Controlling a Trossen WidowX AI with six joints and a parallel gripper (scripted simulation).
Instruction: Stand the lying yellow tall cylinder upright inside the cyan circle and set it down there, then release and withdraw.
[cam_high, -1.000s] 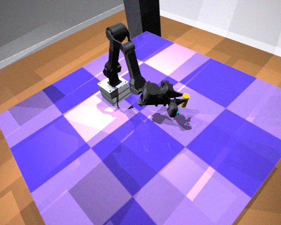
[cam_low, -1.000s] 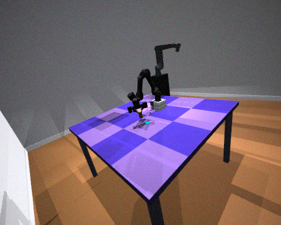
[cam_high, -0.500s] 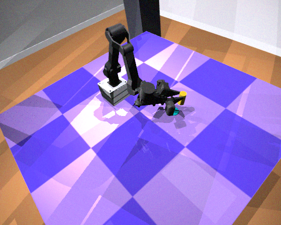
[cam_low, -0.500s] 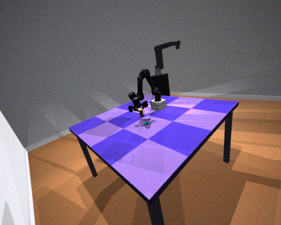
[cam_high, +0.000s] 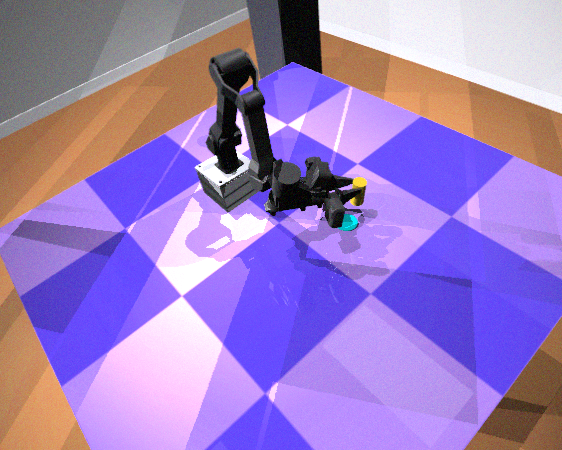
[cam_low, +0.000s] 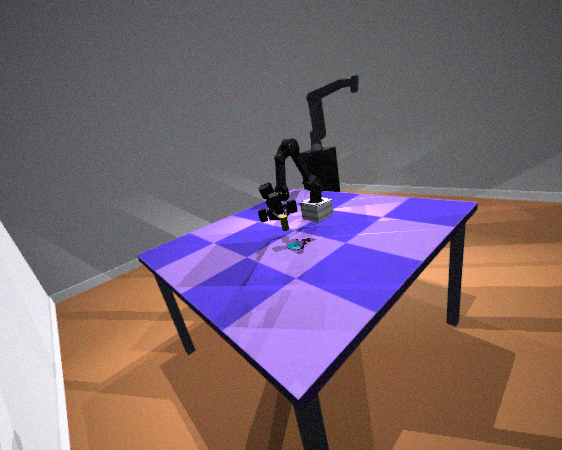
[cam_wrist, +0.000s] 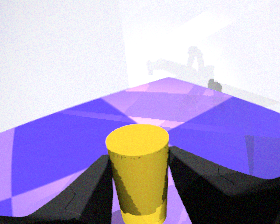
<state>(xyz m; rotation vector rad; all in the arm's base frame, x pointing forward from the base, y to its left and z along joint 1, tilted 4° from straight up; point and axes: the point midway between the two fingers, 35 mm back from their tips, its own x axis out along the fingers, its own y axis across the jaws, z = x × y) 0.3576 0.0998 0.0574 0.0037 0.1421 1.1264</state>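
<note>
The yellow tall cylinder (cam_high: 358, 194) (cam_low: 285, 224) (cam_wrist: 138, 175) is nearly upright, leaning slightly in the exterior view. My gripper (cam_high: 357, 187) (cam_low: 284, 218) (cam_wrist: 139, 158) is shut on it, with one finger on each side in the wrist view. The cylinder is held above the table, off to the side of the cyan circle. The cyan circle (cam_high: 350, 223) (cam_low: 293, 246) lies flat on the table, partly hidden by a gripper part in the top view. It does not show in the wrist view.
The arm's base block (cam_high: 227, 189) (cam_low: 316, 210) stands on the checkered table (cam_high: 150, 345) (cam_low: 300, 325), behind the gripper. A dark pillar (cam_high: 295, 35) rises behind the table. In the exterior view, a dark arm-like shape (cam_low: 317, 115) stands beyond the table. Shadows fall around the circle.
</note>
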